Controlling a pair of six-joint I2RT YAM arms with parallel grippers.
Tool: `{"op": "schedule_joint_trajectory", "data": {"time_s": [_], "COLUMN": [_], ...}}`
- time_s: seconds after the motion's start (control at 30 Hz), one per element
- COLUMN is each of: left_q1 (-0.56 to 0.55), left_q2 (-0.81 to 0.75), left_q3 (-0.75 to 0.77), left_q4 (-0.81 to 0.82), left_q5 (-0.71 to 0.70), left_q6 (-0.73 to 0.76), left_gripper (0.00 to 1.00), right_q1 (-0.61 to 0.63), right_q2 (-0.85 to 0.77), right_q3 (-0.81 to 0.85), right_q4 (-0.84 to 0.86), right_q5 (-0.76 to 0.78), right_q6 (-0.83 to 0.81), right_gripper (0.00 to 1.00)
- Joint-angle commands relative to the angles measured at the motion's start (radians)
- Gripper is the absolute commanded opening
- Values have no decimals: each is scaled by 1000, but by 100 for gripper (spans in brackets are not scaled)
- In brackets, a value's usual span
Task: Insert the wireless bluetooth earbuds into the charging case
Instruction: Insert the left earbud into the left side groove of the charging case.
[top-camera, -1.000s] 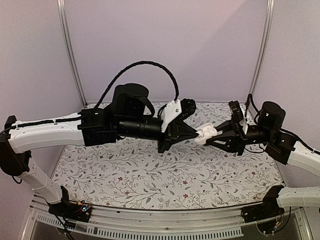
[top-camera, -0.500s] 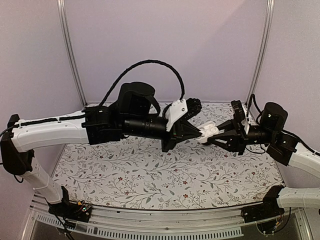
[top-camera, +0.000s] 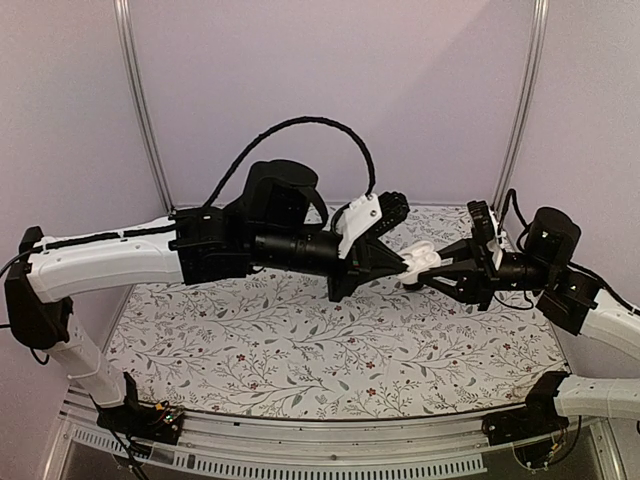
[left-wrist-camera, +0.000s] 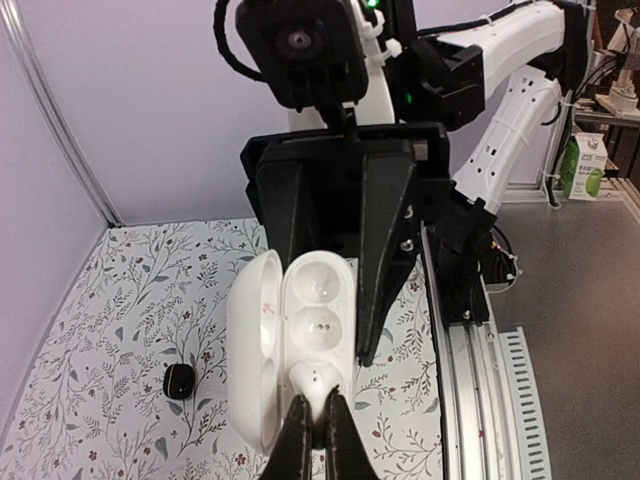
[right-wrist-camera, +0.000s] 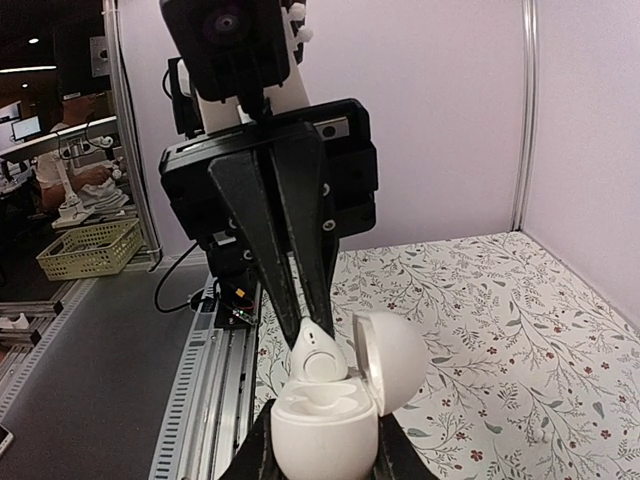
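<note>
My right gripper (right-wrist-camera: 320, 448) is shut on the base of a white charging case (right-wrist-camera: 322, 432), held in the air with its lid (right-wrist-camera: 392, 358) hinged open. My left gripper (left-wrist-camera: 320, 418) is shut on a white earbud (right-wrist-camera: 318, 350), whose rounded end rests in the near well of the case (left-wrist-camera: 318, 310). The two grippers meet tip to tip above the table, the left gripper (top-camera: 402, 264) on the left and the case (top-camera: 424, 259) between them. A tiny dark roundish piece (left-wrist-camera: 180, 381) lies on the table below, apart from both grippers.
The floral tablecloth (top-camera: 280, 340) covers the table under both arms. Purple walls with metal posts (top-camera: 140, 110) close the back and sides. A metal rail (top-camera: 300, 455) runs along the near edge.
Both arms have shifted slightly right. The left gripper has stayed at the case with the earbud in it. The case is still in the right gripper.
</note>
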Motion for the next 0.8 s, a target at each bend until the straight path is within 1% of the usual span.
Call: {"op": "schedule_joint_trajectory", "data": {"time_s": [0.0,0.2,0.33,0.4,0.5,0.63,0.77], "left_q1": [-29,-29,-30,-31,-30,-30,-32], "left_q2": [53,45,47,39,10,-21,-45], "left_q3": [7,-24,-18,-17,-19,-21,-21], "left_q4": [-22,4,1,-1,2,4,4], "left_q5": [52,57,56,47,22,-10,-11], "left_q6": [-22,-23,-24,-24,-18,-7,7], "left_gripper": [0,1,8,10,12,19,26], "right_q1": [8,8,8,8,8,8,7], "right_q2": [-18,-45,-44,-39,-40,-33,-24], "right_q3": [-2,-29,-23,-24,-29,-29,-25], "right_q4": [65,103,110,110,110,112,111], "right_q5": [38,44,17,14,17,15,10], "right_q6": [0,6,15,19,25,30,32], "right_gripper": [0,0,0,0,0,0,0]}}
